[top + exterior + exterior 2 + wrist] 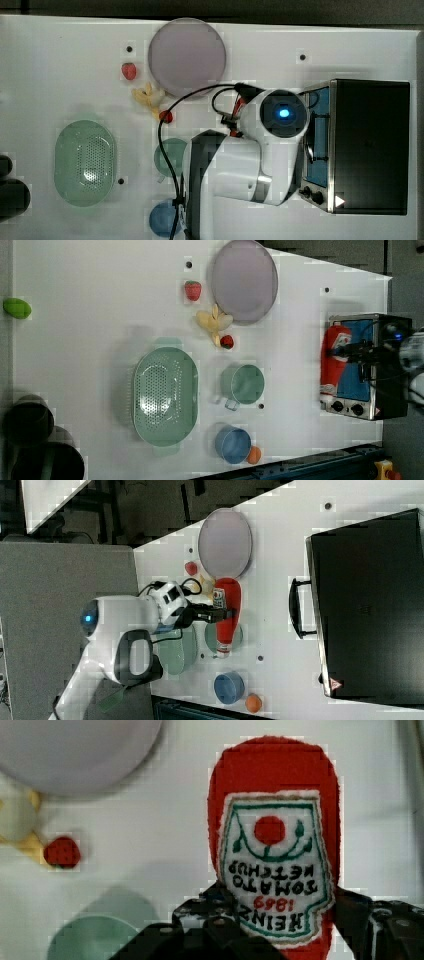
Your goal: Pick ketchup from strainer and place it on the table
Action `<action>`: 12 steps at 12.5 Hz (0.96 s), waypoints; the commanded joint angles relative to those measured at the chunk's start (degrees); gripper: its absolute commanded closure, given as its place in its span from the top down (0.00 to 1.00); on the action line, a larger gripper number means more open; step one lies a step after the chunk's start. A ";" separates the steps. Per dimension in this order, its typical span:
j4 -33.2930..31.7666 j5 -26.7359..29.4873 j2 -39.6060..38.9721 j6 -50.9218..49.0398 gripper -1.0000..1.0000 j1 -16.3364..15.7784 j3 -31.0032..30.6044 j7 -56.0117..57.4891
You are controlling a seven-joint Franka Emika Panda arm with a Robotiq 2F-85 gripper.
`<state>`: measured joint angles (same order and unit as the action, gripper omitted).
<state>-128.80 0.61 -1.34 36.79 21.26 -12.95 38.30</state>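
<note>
The pincer is clamped on the ketchup, carried in the air above bare white desk. The left view shows the strainer empty and well apart. The right view shows the bottle apparently over the green cup, beside the plate.

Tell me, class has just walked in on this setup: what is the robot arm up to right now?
The gripper is shut on the ketchup and holds the bottle in the air above the table. The strainer is already empty, so the bottle has been picked out of it but not yet set down. Other things sit untouched on the table: a grey-lilac plate, a green cup, a blue cup, strawberries and a toaster oven.
</note>
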 commanded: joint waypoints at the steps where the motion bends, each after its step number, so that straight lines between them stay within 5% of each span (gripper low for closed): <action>1: -2.52 0.09 -3.96 3.30 0.56 -1.99 -1.56 2.95; 3: -2.82 0.09 -7.92 6.84 0.60 -1.98 -1.51 2.95; 7: -2.69 0.04 -12.31 12.24 1.00 -2.13 -1.90 2.95; 12: 1.25 0.16 -3.72 4.41 1.00 -2.12 -1.90 -5.89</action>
<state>-132.72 0.78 -10.69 41.74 19.40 -14.58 36.84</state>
